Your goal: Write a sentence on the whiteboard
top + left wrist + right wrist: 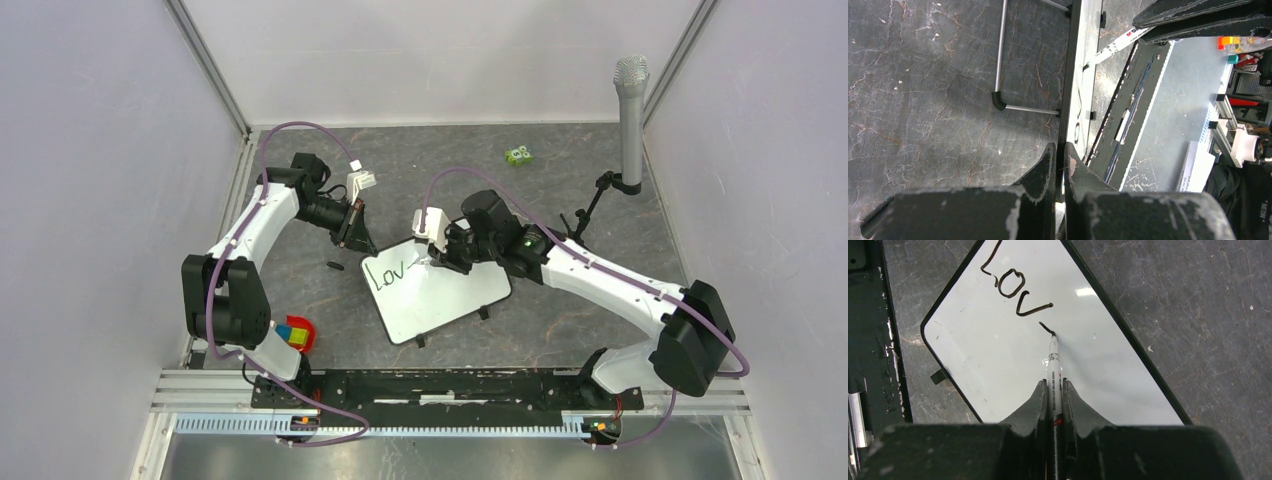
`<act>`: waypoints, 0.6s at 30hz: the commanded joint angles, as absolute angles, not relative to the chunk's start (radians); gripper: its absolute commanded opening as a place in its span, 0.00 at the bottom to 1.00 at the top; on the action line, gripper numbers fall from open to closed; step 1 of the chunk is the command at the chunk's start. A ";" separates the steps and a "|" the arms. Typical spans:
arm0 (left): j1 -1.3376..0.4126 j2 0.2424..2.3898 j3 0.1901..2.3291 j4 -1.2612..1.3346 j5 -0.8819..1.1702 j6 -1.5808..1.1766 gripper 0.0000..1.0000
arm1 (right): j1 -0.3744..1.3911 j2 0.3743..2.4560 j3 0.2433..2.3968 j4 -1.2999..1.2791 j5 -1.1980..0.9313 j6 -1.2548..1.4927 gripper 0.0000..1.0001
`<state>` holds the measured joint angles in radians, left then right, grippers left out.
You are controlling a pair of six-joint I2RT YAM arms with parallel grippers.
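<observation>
the dark, stone-patterned surface [560, 170] fills the floor of the white-walled cell, and both white arms reach in from its near edge toward the middle

the whiteboard [450, 300] lies mid-surface between the arms, turned askew, its near-edge black feet showing

a tall grey microphone-like post [631, 120] stands at the far right, well apart from the board

the left pincer [355, 232] sits at the board's far-left corner; in the left wrist view its fingers [1048, 165] are closed tight on the thin black frame [1068, 75], seen edge-on

the right pincer [450, 250] hovers over the board's far edge, clamped around a slim marker [1053, 360] that points away from it, the tip touching the white face [998, 365]

the sentence [1015, 287] so far reads "lov", with a short stroke just past the "v" ending at the marker tip

a multicoloured block [296, 335] rests by the left arm's base, a little green object [518, 155] lies at the far side, and a tiny black piece [334, 265] sits just left of the board
</observation>
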<state>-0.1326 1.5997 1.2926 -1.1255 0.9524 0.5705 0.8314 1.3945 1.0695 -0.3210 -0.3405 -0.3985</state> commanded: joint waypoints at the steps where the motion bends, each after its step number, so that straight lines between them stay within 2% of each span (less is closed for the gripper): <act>1: -0.153 1.596 1.290 -1.158 0.923 0.602 0.02 | 0.813 1.409 1.116 -0.310 -0.289 -0.412 0.00; 18: -0.155 1.603 1.292 -1.158 0.923 0.604 0.02 | 0.843 1.453 1.132 -0.288 -0.316 -0.388 0.00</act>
<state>-0.1326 1.5997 1.2930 -1.1259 0.9470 0.5705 0.8314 1.4261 1.1095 -0.3214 -0.3542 -0.3893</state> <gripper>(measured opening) 0.093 0.157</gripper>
